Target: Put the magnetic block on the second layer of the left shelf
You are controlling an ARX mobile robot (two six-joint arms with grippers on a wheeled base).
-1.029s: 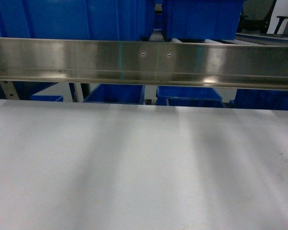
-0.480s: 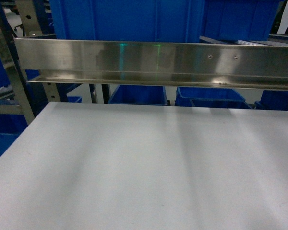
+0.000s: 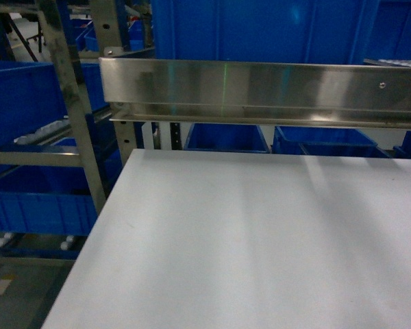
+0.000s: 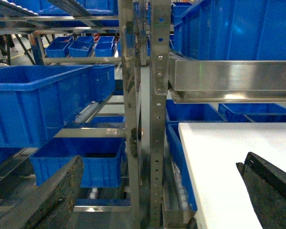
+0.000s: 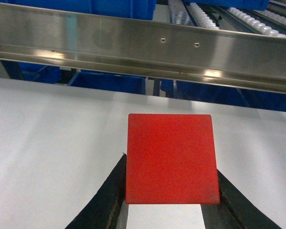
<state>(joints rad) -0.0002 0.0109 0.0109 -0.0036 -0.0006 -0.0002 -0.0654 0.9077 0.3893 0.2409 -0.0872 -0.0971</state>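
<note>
The magnetic block (image 5: pixel 170 158) is a flat red square. My right gripper (image 5: pixel 169 165) is shut on it, a black finger on each side, above the white tabletop (image 5: pixel 47 143). The left shelf (image 3: pixel 67 103) is a steel rack with square posts left of the table. One of its tiers has a roller rail (image 4: pixel 88 112) that carries a large blue crate (image 4: pixel 38 102); I cannot tell which tier is the second layer. My left gripper (image 4: pixel 161 162) is open and empty, facing a rack post (image 4: pixel 159 119). Neither gripper shows in the head view.
A long steel beam (image 3: pixel 260 89) crosses just above the table's far edge, with blue crates (image 3: pixel 260 27) above it and more (image 3: pixel 226 137) below. A low blue crate (image 4: pixel 78 162) sits on the left rack's bottom tier. The table's left edge (image 3: pixel 96 233) drops to the floor.
The head view has swung to the left. The steel beam has slid to the right in the picture, and the left rack's posts and crates have come into view.
</note>
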